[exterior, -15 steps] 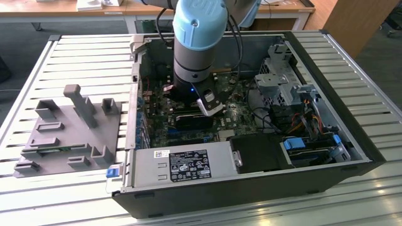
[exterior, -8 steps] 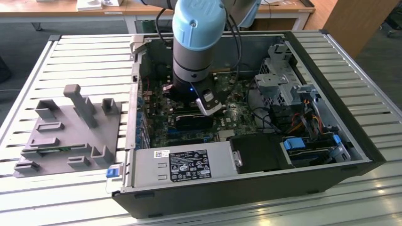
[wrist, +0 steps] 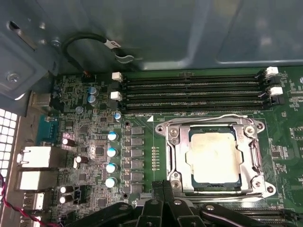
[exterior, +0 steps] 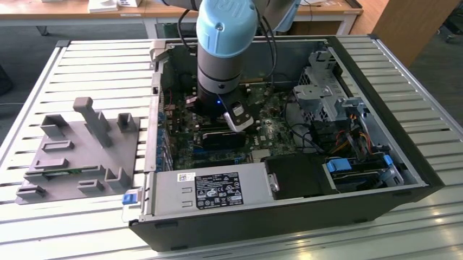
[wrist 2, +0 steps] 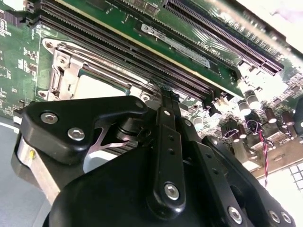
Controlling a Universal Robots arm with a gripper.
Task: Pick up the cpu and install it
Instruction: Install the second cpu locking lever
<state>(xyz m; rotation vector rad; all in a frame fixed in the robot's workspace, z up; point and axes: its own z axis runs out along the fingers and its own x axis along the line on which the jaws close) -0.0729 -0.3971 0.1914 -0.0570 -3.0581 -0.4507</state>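
**CPU seated in its socket**

Your gripper point(wrist: 163, 189) hangs just beside the socket frame point(wrist: 173, 142), fingers point(wrist 2: 166, 101) pressed together, holding nothing. The cpu point(wrist: 212, 158) lies flat in the socket, lower right of the first wrist view, inside the computer case point(exterior: 405, 157).

exterior high overhead, wrist views close on motherboard point(wrist: 94, 142)

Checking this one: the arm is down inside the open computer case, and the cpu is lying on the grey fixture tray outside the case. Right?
Not quite. The arm is down inside the open computer case, but the cpu sits in the motherboard socket, as the first wrist view shows. It is not on the grey fixture tray.
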